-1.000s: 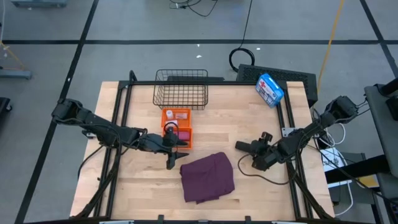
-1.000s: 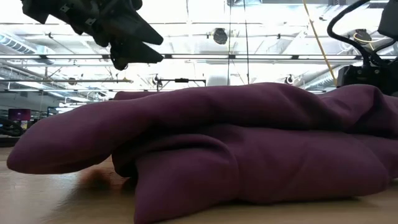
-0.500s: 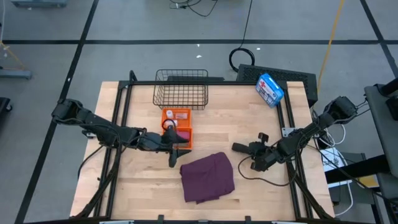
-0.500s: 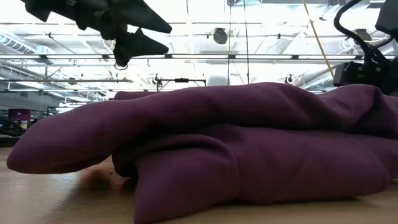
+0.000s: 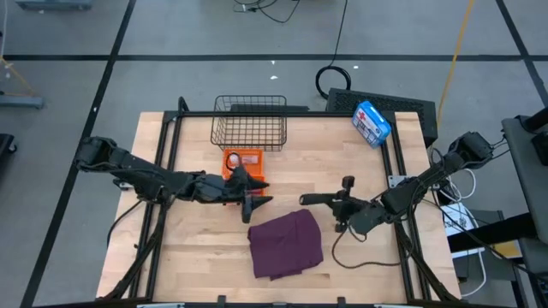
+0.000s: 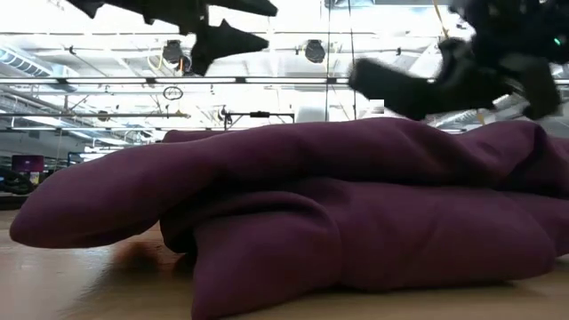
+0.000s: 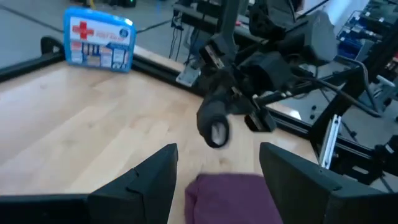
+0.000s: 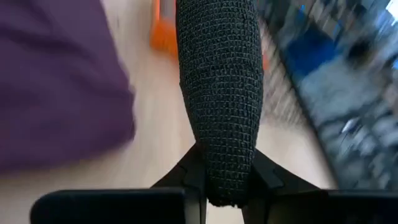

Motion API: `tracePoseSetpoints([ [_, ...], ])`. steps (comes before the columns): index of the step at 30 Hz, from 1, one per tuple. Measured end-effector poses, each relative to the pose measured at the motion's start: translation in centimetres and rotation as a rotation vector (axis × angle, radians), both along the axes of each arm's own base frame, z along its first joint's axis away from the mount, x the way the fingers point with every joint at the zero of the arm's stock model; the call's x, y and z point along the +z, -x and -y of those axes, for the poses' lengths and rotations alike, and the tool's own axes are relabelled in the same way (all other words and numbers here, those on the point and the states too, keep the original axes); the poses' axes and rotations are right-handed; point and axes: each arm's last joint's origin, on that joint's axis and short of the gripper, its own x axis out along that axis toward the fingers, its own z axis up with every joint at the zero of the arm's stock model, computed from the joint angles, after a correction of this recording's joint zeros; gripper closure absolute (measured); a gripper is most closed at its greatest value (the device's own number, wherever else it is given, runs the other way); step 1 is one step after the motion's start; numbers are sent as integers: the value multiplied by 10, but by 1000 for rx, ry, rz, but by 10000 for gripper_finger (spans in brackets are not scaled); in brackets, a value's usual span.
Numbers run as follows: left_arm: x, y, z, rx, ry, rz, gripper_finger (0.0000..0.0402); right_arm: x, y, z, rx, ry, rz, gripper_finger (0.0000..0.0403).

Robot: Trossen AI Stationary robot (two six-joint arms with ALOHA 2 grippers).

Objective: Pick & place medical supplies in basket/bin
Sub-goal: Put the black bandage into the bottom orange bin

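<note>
My right gripper (image 5: pixel 336 204) hangs right of the table's middle, shut on a black roll (image 8: pixel 217 93) that also shows in the left wrist view (image 7: pixel 214 121). My left gripper (image 5: pixel 259 193) hovers open over the near end of the orange bin (image 5: pixel 247 159), hiding that end, with nothing between its fingers (image 7: pixel 149 180). The purple-maroon cloth (image 5: pixel 287 242) lies crumpled on the table near the front, below and between the two grippers. The black wire basket (image 5: pixel 249 122) stands just behind the bin. My right gripper pinches the black roll between its two fingers (image 8: pixel 186 171) at the roll's near end (image 8: pixel 217 177). The roll sticks out ahead along the fingers, about level, pointing toward the table's left. It is lifted clear of the table, its pale-cored free end (image 7: pixel 217 132) foremost.
A blue-and-white box with a red cross (image 5: pixel 371 121) lies at the table's far right corner. Bare wood lies between the bin and the right gripper and along the table's left side. In the low view the cloth (image 6: pixel 311 213) fills most of the picture.
My right gripper has travelled toward the table's left edge, carrying the black roll into the low view above the cloth. My left gripper has risen and shifted a little toward the right, over the bin's near end. The cloth has stayed put.
</note>
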Motion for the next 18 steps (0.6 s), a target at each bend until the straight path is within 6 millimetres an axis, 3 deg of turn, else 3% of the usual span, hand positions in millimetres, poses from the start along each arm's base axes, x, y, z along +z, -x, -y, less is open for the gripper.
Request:
tracePoseSetpoints([
  [7, 2, -33, 7, -25, -136, -24, 165, 25, -20, -2, 99, 178, 164, 360],
  [18, 3, -73, 13, -42, -246, -29, 165, 31, -24, 3, 84, 200, 203, 360],
])
